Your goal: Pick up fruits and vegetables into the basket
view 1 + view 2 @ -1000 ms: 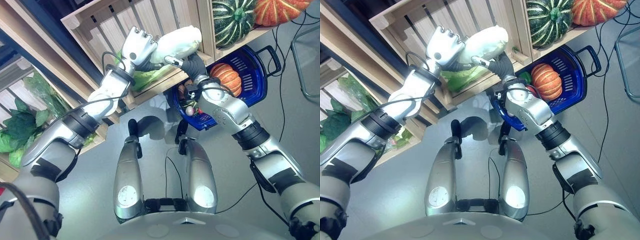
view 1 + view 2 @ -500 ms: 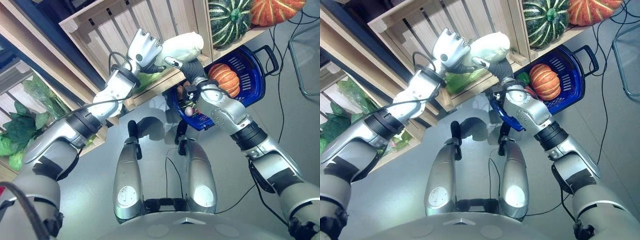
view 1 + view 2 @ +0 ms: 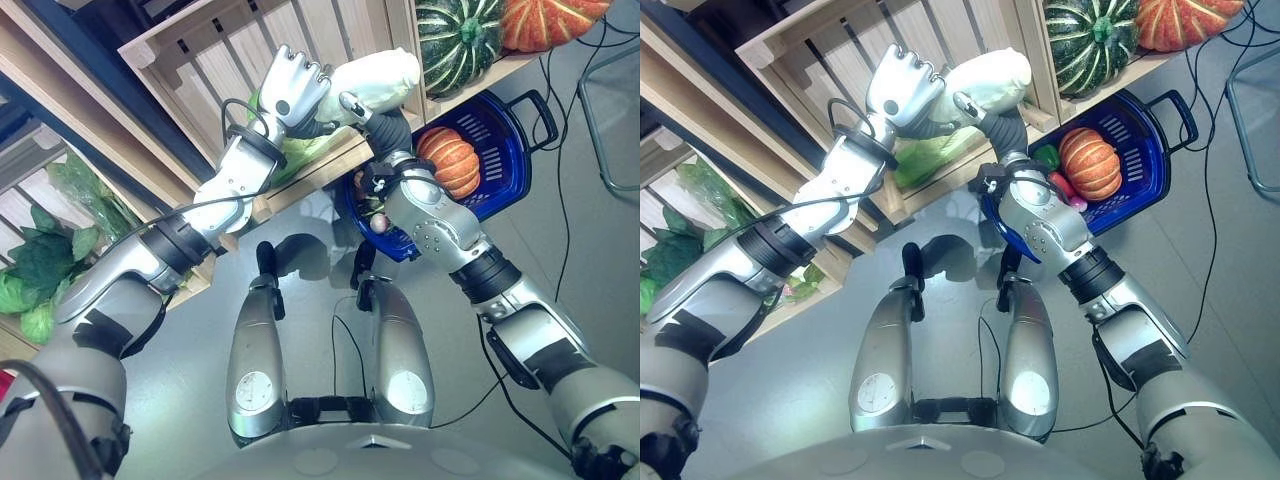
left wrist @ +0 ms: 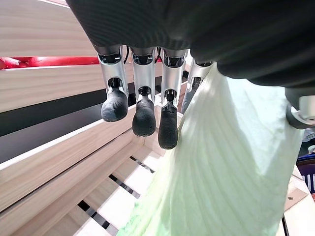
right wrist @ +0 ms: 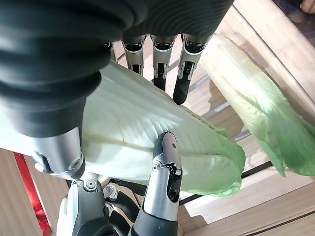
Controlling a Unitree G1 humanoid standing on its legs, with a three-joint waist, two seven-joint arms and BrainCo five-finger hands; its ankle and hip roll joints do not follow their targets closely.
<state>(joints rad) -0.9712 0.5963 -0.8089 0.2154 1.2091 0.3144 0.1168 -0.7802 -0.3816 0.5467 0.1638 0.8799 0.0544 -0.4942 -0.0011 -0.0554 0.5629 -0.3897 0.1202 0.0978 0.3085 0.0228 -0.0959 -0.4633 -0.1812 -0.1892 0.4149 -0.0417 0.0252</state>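
Observation:
A long pale napa cabbage (image 3: 383, 78) hangs in the air in front of the slatted wooden crate (image 3: 215, 50), held between both hands. My right hand (image 3: 388, 128) grips its thick end from below: in the right wrist view the thumb lies over the cabbage (image 5: 147, 132) and the fingers reach behind it. My left hand (image 3: 293, 92) rests its palm on the leafy end; its fingers (image 4: 144, 110) reach almost straight past the cabbage (image 4: 231, 162). The blue basket (image 3: 505, 125) stands on the floor to the right, with an orange pumpkin (image 3: 452, 158) inside.
A second green-leaved cabbage (image 5: 256, 108) lies in the crate. A striped green pumpkin (image 3: 465, 40) and an orange one (image 3: 552, 20) sit on the shelf above the basket. Leafy greens (image 3: 40, 260) fill a lower crate at the left.
Both hands have carried the cabbage a little up and to the right, nearer the basket side. The basket and pumpkins have not moved.

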